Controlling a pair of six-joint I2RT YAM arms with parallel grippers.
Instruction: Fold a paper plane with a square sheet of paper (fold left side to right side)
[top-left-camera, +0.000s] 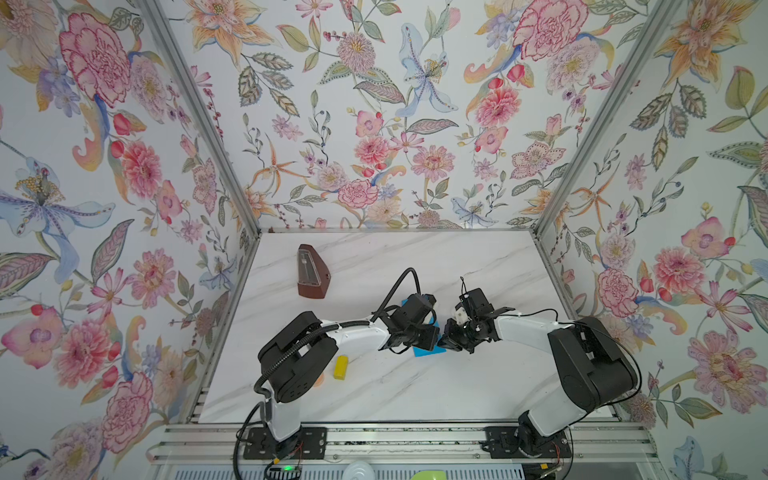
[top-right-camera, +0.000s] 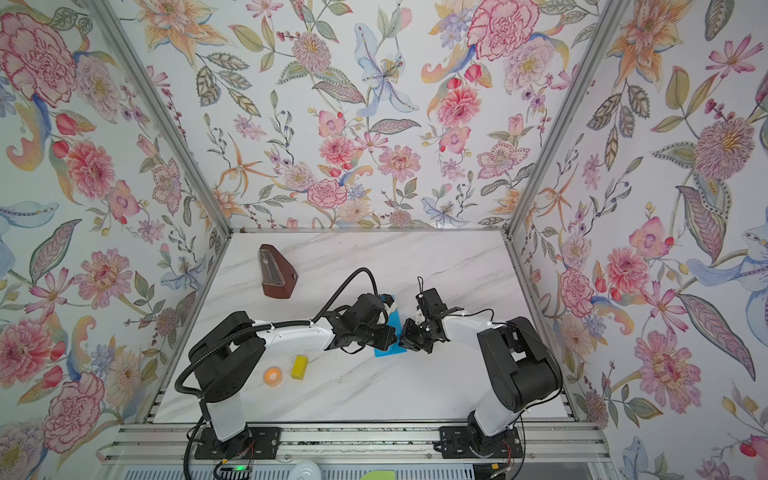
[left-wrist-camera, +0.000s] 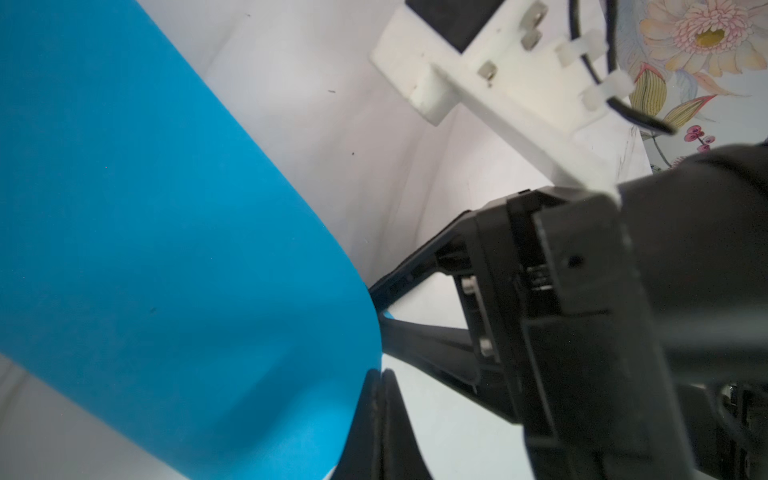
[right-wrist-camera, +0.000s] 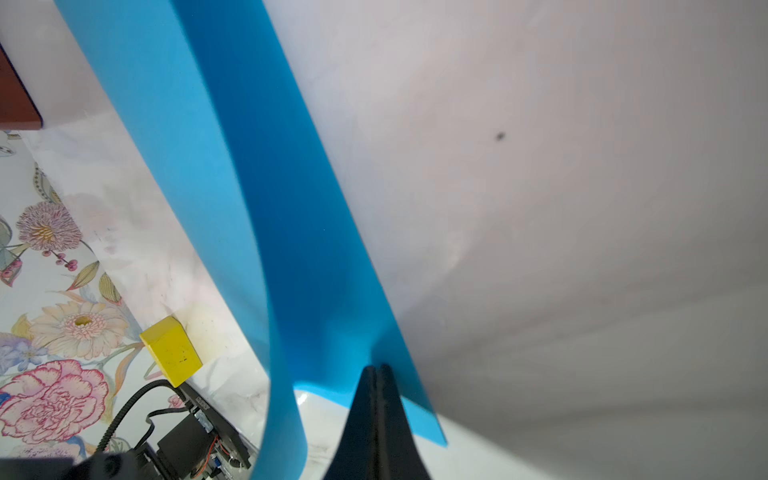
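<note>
The square sheet of paper (top-left-camera: 428, 351) was about the middle of the desk (top-left-camera: 374, 395), between the two arms, and it was not flat. In the right wrist view one layer lay low while the other rose and bowed over it, with no crease pressed. The left fingers (left-wrist-camera: 395, 428) were closed, and the edge of the bowed sheet ended just at their tips, so they seemed to pinch it. The right fingers (right-wrist-camera: 361, 428) were closed too, on the edge of the lower layer.

Several things could go wrong from here. Both pinches took only a thin margin of smooth paper, so a small pull could let an edge slip out, and the bow would probably spring open. If the arms pulled against each other, the sheet could wrinkle or tear. If the lifted edge came down not exactly on the other edge, the crease would be crooked. The two pairs of fingers were also very near each other, so a careless move risked a collision. The yellow block (top-left-camera: 340, 367) lay well apart and seemed no danger.
</note>
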